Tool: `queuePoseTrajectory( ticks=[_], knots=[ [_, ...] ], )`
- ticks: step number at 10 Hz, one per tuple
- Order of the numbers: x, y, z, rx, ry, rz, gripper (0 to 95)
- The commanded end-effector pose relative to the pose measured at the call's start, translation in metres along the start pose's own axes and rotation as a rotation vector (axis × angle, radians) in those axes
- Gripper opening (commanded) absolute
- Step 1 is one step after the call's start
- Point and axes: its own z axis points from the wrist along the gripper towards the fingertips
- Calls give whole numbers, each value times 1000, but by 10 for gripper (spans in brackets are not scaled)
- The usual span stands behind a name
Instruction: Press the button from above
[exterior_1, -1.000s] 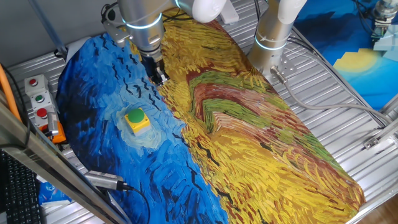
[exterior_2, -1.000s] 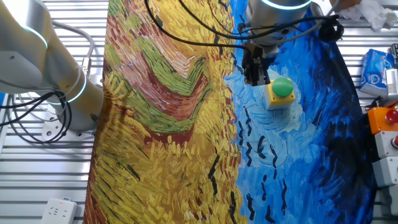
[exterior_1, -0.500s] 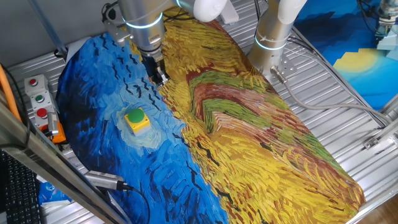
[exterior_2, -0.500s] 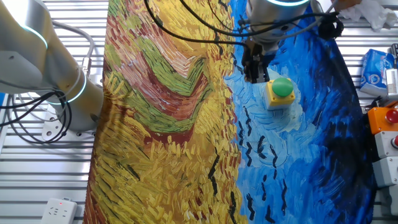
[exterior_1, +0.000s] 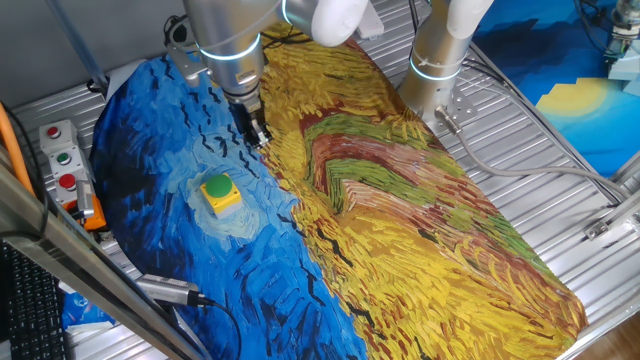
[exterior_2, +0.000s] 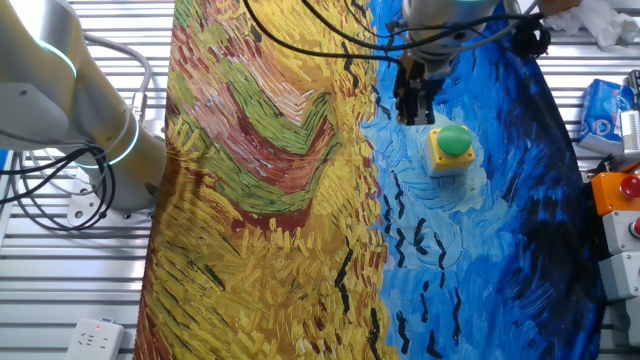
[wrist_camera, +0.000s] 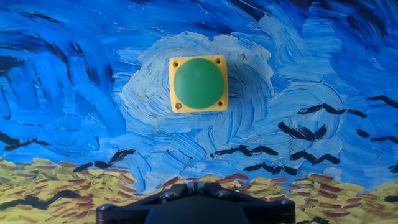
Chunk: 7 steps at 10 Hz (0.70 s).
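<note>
The button (exterior_1: 221, 190), a green dome on a small square yellow box, sits on the blue part of the painted cloth (exterior_1: 400, 230). It also shows in the other fixed view (exterior_2: 454, 146) and in the upper middle of the hand view (wrist_camera: 198, 83). My gripper (exterior_1: 260, 135) points down and hangs above the cloth beside the button, toward the yellow part, and does not touch it. It stands just left of the button in the other fixed view (exterior_2: 412, 118). In the hand view the fingertips (wrist_camera: 198, 182) meet at a thin seam, so the gripper is shut and empty.
A grey control box (exterior_1: 62, 160) with small red and green buttons stands at the cloth's edge; it also shows in the other fixed view (exterior_2: 622, 215). A second arm's base (exterior_1: 438, 62) stands beside the yellow part. A blue packet (exterior_2: 600, 110) lies near the table edge.
My gripper has shifted a little over the cloth beside the button, staying shut. The button has not moved.
</note>
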Motion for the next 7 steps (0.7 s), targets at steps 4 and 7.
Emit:
queuePoseTrajectory(
  ticks=[4, 7],
  knots=[
    [-4, -1, 2, 2, -5, -10, 0],
    [-4, -1, 2, 1, -6, -12, 0]
  ],
)
